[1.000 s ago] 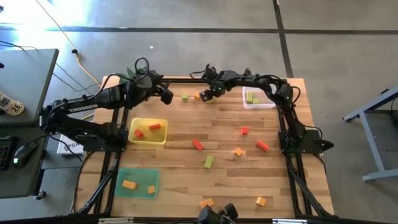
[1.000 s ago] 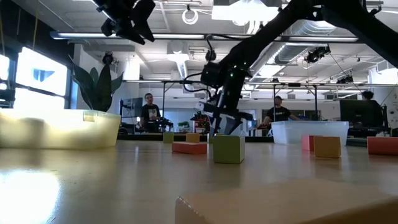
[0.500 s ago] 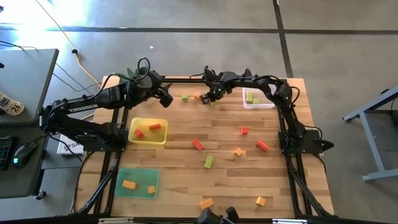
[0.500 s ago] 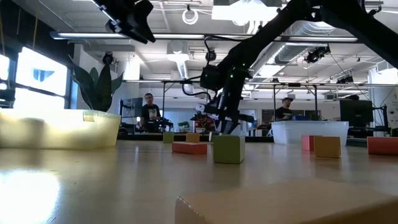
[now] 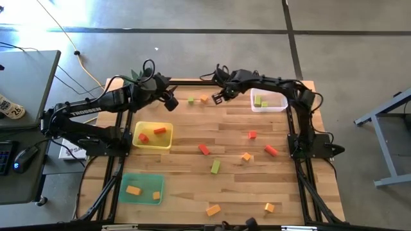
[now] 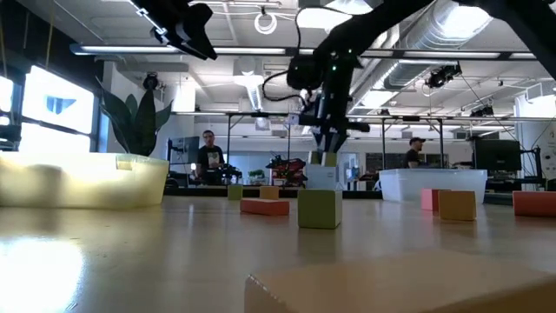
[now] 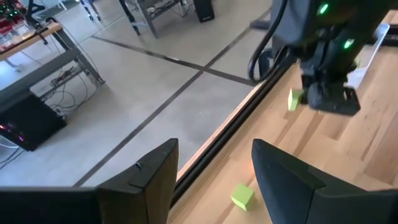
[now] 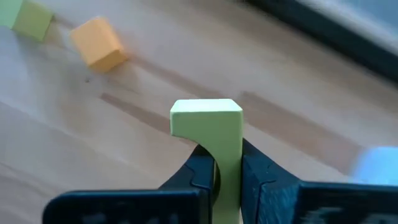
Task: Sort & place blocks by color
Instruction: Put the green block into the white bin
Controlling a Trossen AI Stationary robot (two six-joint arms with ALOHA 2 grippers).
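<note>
Raised right gripper point(image 8: 227, 177) lifts green block point(image 8: 214, 134) off table point(image 5: 192, 167).

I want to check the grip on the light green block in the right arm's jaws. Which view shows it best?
The right wrist view: the light green block fills the centre, clamped between the right gripper jaws. The left wrist view shows it small beside the gripper, the low view a sliver; in the high view the gripper hides it.

Wooden table point(image 5: 192, 138)
Bearing yellow tray point(image 5: 153, 135), green tray point(image 5: 142, 188), clear tray point(image 5: 268, 101), scattered blocks point(image 5: 215, 167).
</note>
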